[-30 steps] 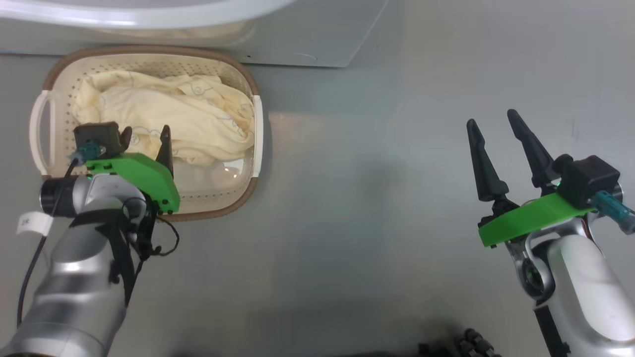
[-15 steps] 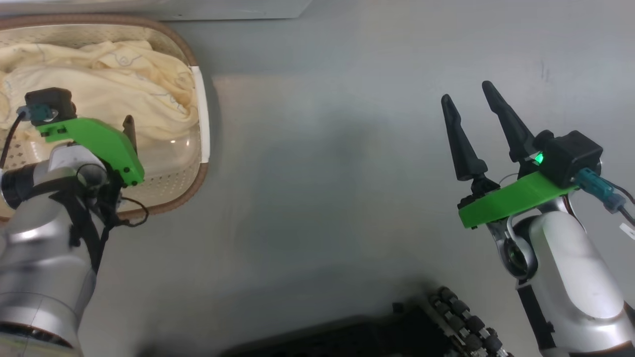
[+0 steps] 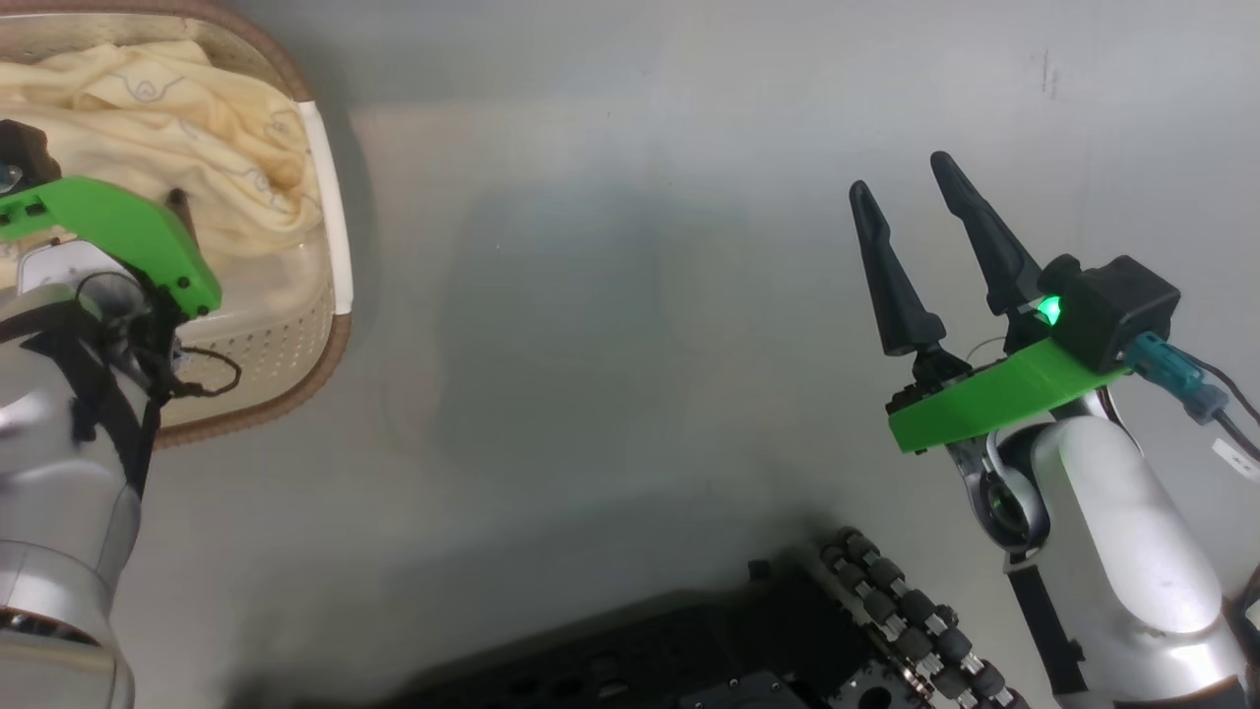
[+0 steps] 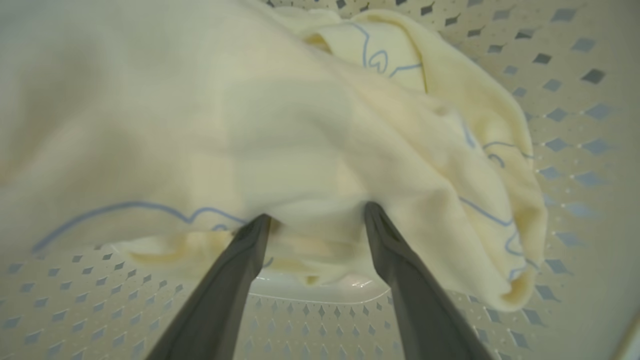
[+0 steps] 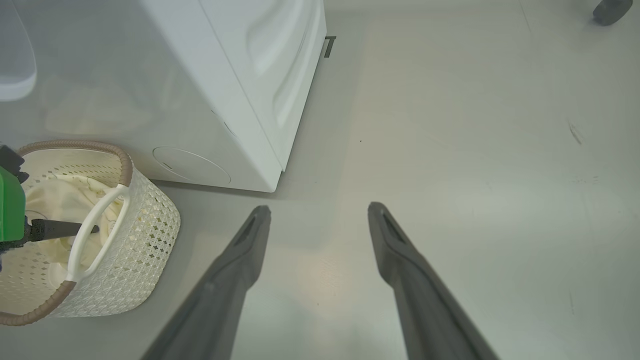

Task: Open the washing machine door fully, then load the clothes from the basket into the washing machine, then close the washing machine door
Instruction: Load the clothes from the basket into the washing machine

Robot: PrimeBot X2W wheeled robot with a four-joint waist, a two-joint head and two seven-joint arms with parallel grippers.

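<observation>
Clothes [image 4: 300, 125] in basket [image 4: 575, 100] touch tips of spread left claw [image 4: 317, 212].

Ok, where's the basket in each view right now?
Head view: basket in the upper left corner, cut off by the edges.
Left wrist view: basket wraps around the picture, its perforated sides behind and below the clothes.
Right wrist view: basket at lower left, beside the washer.
Shared landmark: the yellow clothes inside it.
</observation>
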